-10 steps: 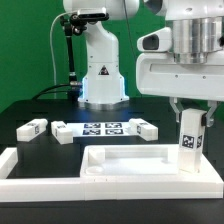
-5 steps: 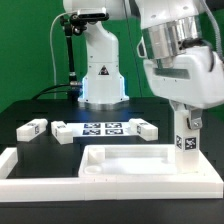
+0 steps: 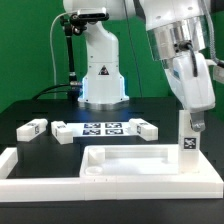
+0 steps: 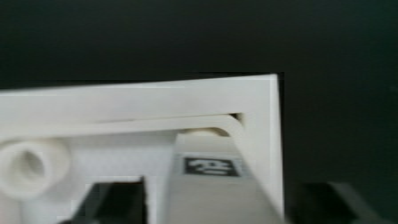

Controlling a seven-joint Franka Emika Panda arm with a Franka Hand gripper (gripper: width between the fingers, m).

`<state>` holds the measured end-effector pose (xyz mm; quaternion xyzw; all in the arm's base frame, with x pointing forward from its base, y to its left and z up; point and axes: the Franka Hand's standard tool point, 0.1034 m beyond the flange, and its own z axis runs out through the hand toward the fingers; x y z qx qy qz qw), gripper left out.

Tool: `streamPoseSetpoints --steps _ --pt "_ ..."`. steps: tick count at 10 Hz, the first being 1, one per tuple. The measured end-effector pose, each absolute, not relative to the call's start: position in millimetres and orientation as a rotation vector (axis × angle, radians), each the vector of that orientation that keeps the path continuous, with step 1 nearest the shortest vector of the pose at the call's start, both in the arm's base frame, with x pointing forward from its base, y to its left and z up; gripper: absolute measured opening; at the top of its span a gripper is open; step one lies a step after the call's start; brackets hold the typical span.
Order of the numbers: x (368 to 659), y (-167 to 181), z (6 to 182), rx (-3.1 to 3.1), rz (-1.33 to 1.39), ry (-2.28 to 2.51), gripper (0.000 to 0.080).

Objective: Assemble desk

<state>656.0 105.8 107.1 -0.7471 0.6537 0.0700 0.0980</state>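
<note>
Now leg (image 3: 188, 150) upright at top panel (image 3: 130, 165) cnr, claw (image 3: 189, 125) loose around.

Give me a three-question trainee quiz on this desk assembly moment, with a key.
1. True or false: the leg between the gripper's fingers stands upright at a corner of the top panel.
2. How many loose legs lie on the table near the marker board?
3. In the wrist view, the jaws are: A) pressed against the leg, B) clear of it on both sides, C) out of the picture.
Key: 1 true; 2 three; 3 B.
</note>
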Motion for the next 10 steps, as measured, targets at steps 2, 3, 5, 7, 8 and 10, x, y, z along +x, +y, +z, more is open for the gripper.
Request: streamPoseSetpoints --steps 2,3,5,7,8,10 --pt "656 101 107.3 -2.521 0.136 1.527 0.0628" --pt "651 108 110.3 -2.571 0.124 1.476 0.0643" --pt "650 108 109.5 -2.664 0.106 1.3 0.0648" --pt "654 101 109.5 -2.91 0.04 0.876 0.0648" --pt "662 98 110.2 -3.008 -0.018 0.607 0.0648" --pt "669 99 109.0 -3.065 -0.098 0.244 0.0648"
